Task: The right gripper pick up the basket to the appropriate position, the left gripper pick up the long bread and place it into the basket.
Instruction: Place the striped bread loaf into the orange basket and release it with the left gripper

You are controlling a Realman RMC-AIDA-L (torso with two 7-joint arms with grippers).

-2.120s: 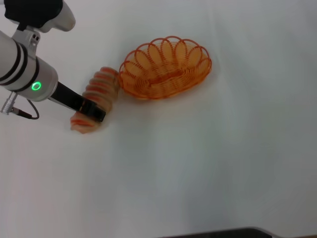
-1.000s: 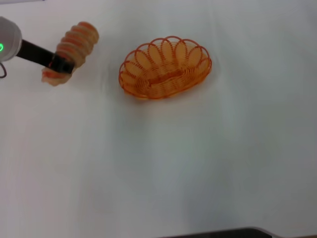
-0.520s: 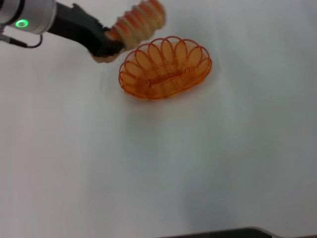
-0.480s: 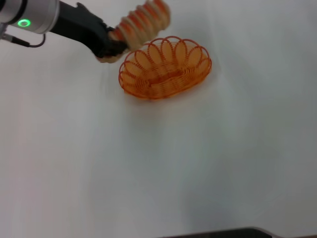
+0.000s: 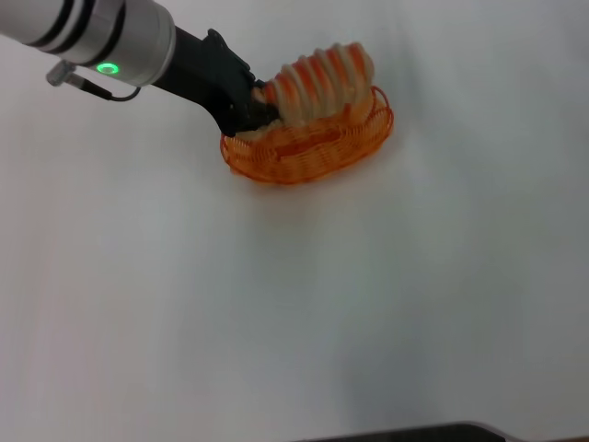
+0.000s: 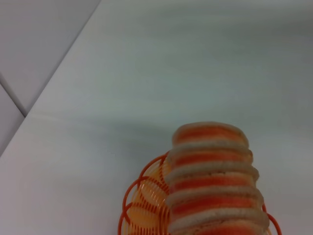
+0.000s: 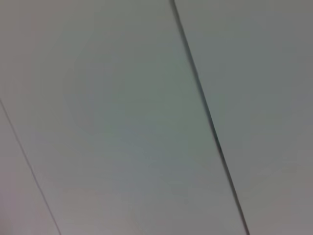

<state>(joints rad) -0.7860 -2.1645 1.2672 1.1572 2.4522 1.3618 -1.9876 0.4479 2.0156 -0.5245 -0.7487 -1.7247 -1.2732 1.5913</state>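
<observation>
The orange wire basket (image 5: 313,152) stands on the white table (image 5: 304,304) in the upper middle of the head view. My left gripper (image 5: 255,106) is shut on one end of the long bread (image 5: 322,81) and holds it lying along and just above the basket. The left wrist view shows the striped bread (image 6: 212,181) close up, with the basket rim (image 6: 142,203) under it. The right gripper is out of view; its wrist view shows only pale flat panels.
The white table spreads wide in front of and to the right of the basket. A dark edge (image 5: 405,435) runs along the bottom of the head view.
My left gripper lifted the bread from the table left of the basket, swung it up and to the right, and now holds it over the basket. The basket has not moved.
</observation>
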